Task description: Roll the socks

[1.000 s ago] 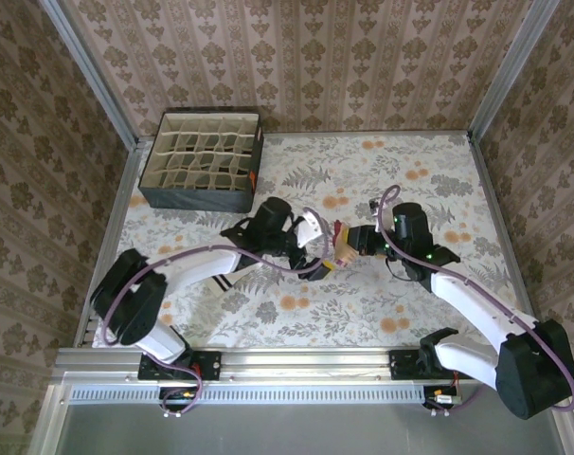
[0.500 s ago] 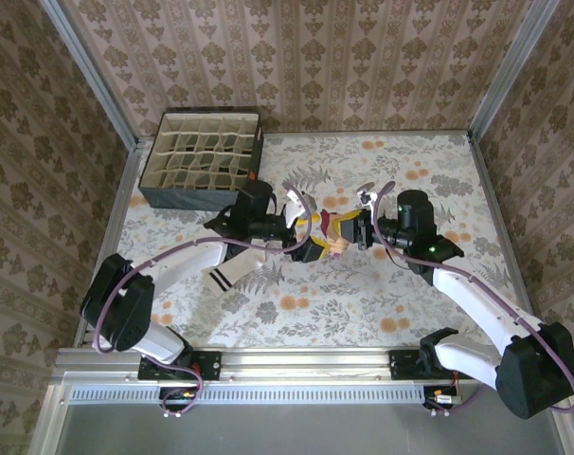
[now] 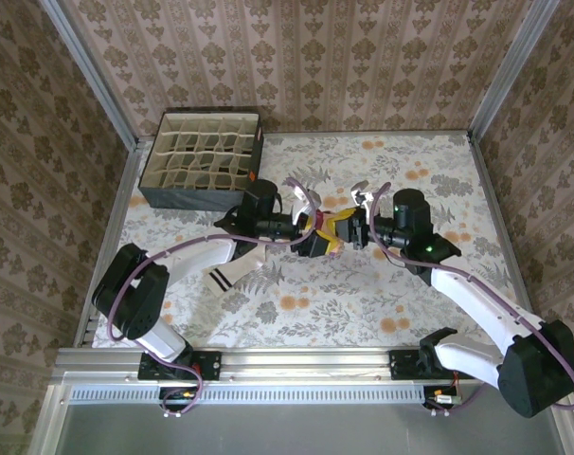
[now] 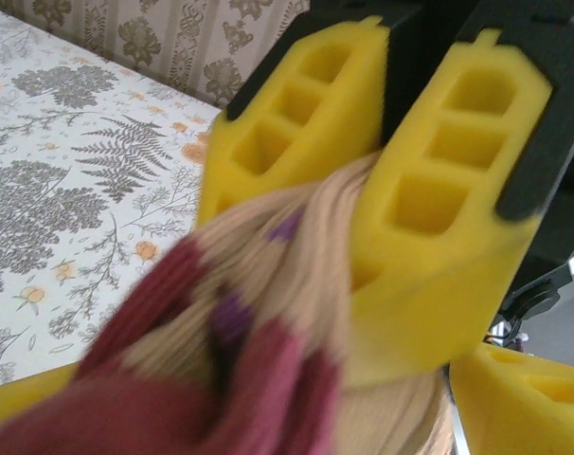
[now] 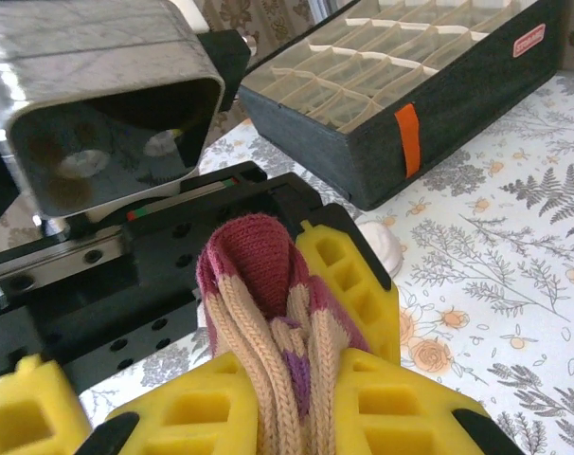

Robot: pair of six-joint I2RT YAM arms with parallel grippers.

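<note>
Near the divider box, the left arm hides part of the cream sock; farther from the box, the tan sock is between the two grippers.

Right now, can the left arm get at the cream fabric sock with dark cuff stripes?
Probably yes: the cream sock lies partly beneath it, but the left gripper must first leave the tan and maroon knitted sock.
</note>
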